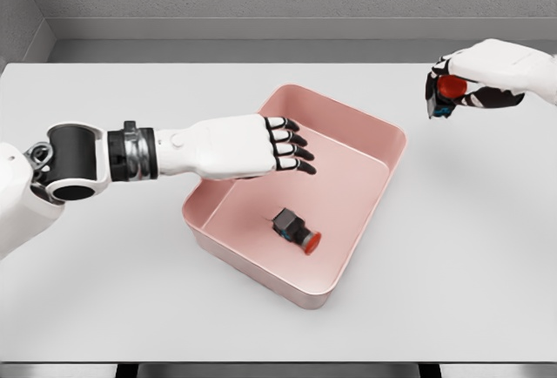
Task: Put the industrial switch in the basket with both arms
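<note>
Right hand [487, 77] grips a black, red-buttoned industrial switch [446, 92].

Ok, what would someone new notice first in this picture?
Probably the pink basket mid-table, with one switch lying inside it. The left hand hovers open over its left rim. At upper right, the right hand grips a second, red-buttoned switch.

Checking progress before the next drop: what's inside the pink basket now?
One industrial switch with a red button lies on the floor of the pink basket. The left hand hovers open over the basket's left corner, hiding that part. The right hand holds a second switch outside.
</note>
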